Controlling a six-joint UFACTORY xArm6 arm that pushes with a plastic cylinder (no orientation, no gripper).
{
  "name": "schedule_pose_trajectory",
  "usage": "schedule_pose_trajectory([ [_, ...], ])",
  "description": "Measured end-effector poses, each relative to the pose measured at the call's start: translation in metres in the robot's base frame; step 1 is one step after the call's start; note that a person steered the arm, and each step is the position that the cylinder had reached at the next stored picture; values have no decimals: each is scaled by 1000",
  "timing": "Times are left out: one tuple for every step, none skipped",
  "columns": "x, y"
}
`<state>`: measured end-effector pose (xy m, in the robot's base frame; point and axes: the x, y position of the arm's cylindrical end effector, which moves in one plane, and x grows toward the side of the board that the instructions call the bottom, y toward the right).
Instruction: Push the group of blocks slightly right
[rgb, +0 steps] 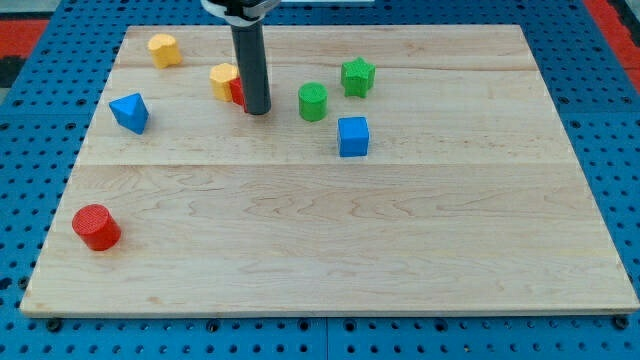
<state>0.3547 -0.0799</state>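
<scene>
Three blocks, green cylinder (313, 102), green star (358, 77) and blue cube (353, 137), are grouped at my tip's (258, 110) three o'clock; no claw is fitted; a rightward push is judged next

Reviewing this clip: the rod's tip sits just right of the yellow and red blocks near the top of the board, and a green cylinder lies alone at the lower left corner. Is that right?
Not quite. The camera view shows my tip just right of the yellow block and the partly hidden red block, as you say. But the lone cylinder at the lower left is the red cylinder; the green cylinder stands right of my tip.
</scene>
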Motion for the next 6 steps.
schedule_pose_trajectory([
  [-26, 5],
  [-51, -32],
  [-66, -38],
  [-83, 11],
  [-141, -29],
  [-163, -87],
])
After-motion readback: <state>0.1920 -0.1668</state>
